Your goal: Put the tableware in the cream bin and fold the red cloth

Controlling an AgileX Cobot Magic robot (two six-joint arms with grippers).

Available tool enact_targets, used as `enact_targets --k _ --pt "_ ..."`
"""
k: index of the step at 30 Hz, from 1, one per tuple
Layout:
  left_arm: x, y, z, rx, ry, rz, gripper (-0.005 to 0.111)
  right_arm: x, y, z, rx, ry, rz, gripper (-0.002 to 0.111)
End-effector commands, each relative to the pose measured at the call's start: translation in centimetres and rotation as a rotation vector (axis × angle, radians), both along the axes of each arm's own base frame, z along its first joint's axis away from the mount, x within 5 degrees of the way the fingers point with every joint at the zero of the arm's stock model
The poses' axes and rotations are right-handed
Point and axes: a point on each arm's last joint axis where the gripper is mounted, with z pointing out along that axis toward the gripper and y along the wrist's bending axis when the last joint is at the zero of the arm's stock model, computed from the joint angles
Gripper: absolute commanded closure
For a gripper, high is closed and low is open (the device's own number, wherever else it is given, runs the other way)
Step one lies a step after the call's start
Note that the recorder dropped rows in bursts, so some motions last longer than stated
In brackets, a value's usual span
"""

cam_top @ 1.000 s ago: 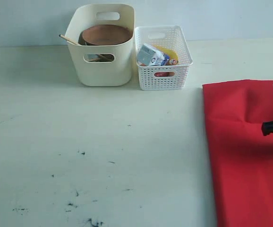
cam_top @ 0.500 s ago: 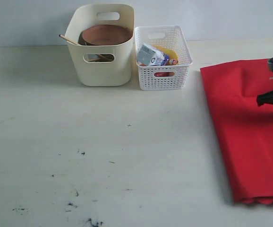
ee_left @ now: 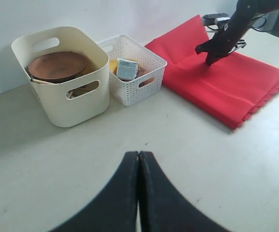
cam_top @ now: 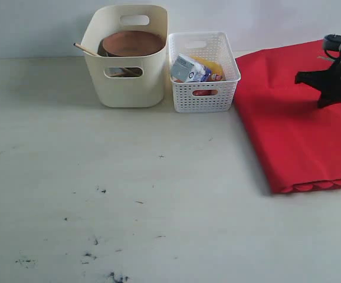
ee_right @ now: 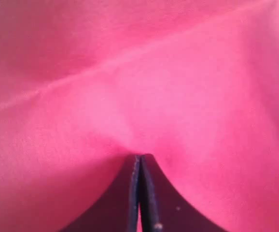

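Cream bin (cam_top: 126, 82): stands at the back of the table (cam_top: 99, 206), by the wall; this is the landmark for every place below.
Bin contents: a round brown wooden plate (cam_top: 133, 43) lies tilted across the top. A thin wooden stick (cam_top: 85, 49) pokes out over the rim on the side away from the white basket (cam_top: 205, 97). Which utensil the stick is cannot be told.
White basket: just beside the bin, with their walls nearly meeting. It holds a small milk carton (cam_top: 188, 69) and some food.
Red cloth (cam_top: 288, 135): on the far side of the basket from the bin, lying in layers.
Cloth axis: the long axis runs from the wall towards the front, slanting away from the bin as it comes forward. The scalloped edge (cam_top: 324, 186) is at the front end.
Cloth edges: the back corner sits just beside the basket, and contact cannot be told. The side farthest from the bin runs out of the exterior view.
Open room: there is broad bare table in front of the bin and basket, marked only by dark scuffs.
Right gripper (ee_right: 140, 159): at the cloth's back part, well apart from the bin. Its jaws are closed tight on a pinch of fabric.
Left gripper (ee_left: 138, 154): over the bare table in front of the bin, with its jaws pressed together and holding nothing.
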Motion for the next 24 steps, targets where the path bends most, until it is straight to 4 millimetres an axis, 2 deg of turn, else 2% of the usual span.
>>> enact_targets --k 1,3,6,8,11,13,15,20,22,24 --pt "0.0 0.1 -0.2 -0.003 0.004 0.008 0.107 -1.1 1.0 -6.8 0.117 0.254 -0.054 0.108" --pt "0.0 0.1 -0.2 -0.003 0.004 0.008 0.107 -0.1 1.1 -7.5 0.145 0.261 -0.037 0.108" --pt "0.0 0.1 -0.2 -0.003 0.004 0.008 0.107 1.1 1.2 -6.4 0.154 0.236 0.006 0.108" --pt "0.0 0.1 -0.2 -0.003 0.004 0.008 0.107 1.9 1.0 -4.2 0.132 0.177 0.038 0.108" --pt "0.0 0.1 -0.2 -0.005 0.005 0.009 0.107 2.8 0.9 0.4 0.106 0.043 0.071 0.108" --pt "0.0 0.1 -0.2 -0.005 0.005 0.009 0.107 2.9 1.0 2.7 0.087 -0.009 0.108 0.108" --pt "0.0 0.1 -0.2 -0.005 0.005 0.009 0.107 3.0 1.8 4.1 0.072 -0.035 0.157 0.108" --pt "0.1 0.1 -0.2 -0.001 0.004 0.02 0.107 3.2 3.8 6.2 0.05 -0.095 0.227 0.108" --pt "0.1 0.2 -0.2 -0.003 0.007 0.029 0.107 3.1 4.2 5.9 0.052 -0.084 0.236 0.108" --pt "0.1 0.2 -0.2 -0.003 0.007 0.029 0.107 3.1 4.3 4.6 0.06 -0.05 0.238 0.108"
